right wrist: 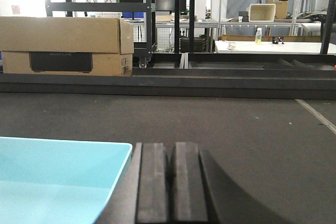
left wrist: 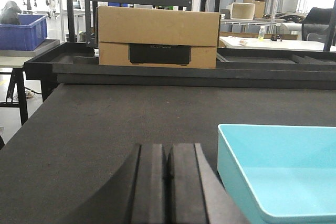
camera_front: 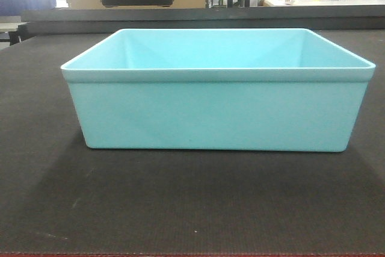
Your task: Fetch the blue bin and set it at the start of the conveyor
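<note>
The blue bin is a pale turquoise tub standing upright and empty on the dark woven belt of the conveyor start. Neither gripper shows in the front view. In the left wrist view my left gripper is shut with nothing between its pads, just left of the bin's near corner and apart from it. In the right wrist view my right gripper is shut and empty too, with the bin's corner close against its left side; whether they touch is unclear.
A black raised rail bounds the far side of the belt. Behind it stands a cardboard box with a dark label. A dark blue crate sits on a table at far left, and white worktables stand at far right.
</note>
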